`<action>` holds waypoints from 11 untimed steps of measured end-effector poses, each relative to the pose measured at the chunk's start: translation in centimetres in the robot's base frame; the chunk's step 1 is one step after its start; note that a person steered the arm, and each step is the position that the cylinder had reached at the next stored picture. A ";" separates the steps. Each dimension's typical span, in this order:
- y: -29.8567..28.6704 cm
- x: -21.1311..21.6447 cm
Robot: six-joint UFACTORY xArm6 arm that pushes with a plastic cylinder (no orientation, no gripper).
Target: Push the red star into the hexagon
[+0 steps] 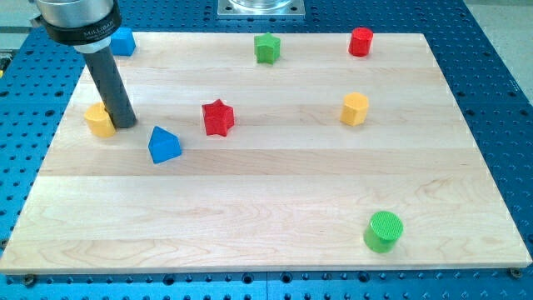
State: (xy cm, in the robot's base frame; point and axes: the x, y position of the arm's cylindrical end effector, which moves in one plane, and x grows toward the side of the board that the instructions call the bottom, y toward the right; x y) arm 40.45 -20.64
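Note:
The red star [218, 117] lies on the wooden board left of centre. The yellow hexagon [355, 108] lies to its right, well apart from it. My tip [125, 125] rests on the board at the view's left, touching or just beside a yellow block [99, 121]. The tip is left of the red star, with a blue triangular block [164, 145] between them and slightly lower.
A blue block [123, 42] sits at the top left, partly behind the arm. A green star-like block [266, 47] and a red cylinder [361, 41] sit along the top edge. A green cylinder [384, 231] stands at the bottom right. The board [275, 208] lies on a blue perforated table.

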 end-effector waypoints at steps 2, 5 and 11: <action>0.4 -1.9; 3.8 -3.4; 26.4 3.9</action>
